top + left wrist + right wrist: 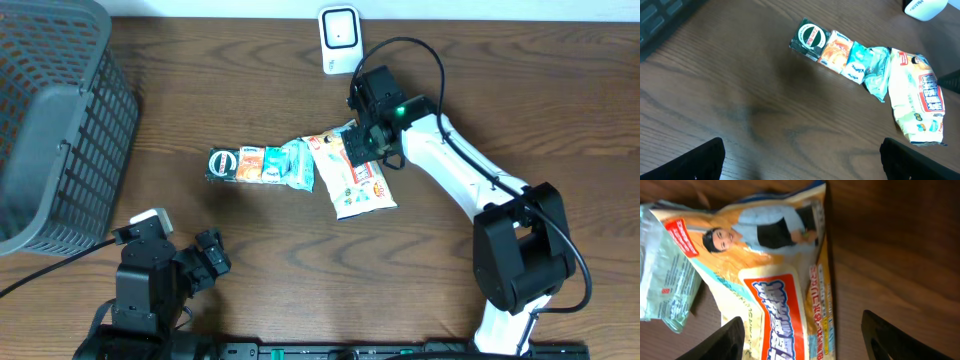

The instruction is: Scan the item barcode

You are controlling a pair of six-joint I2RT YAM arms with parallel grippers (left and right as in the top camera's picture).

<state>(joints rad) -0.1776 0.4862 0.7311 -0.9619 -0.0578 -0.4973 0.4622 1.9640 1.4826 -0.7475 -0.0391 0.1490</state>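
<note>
1 snack bag (775, 280) flat on the table (500, 90), mid-board, R gripper (805, 332) right over it w/ fingers apart, not clamped, 1 strip of small packets (260, 165) touching its edge, 1 white scanner (339, 38) beyond, 1 grey basket (60, 130) far corner, L gripper (800, 160) wide open, empty.

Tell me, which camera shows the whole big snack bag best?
Left wrist: the snack bag lies almost whole, uncovered. Overhead it is small, its top under the right gripper. Right wrist crops it to a close-up.
</note>
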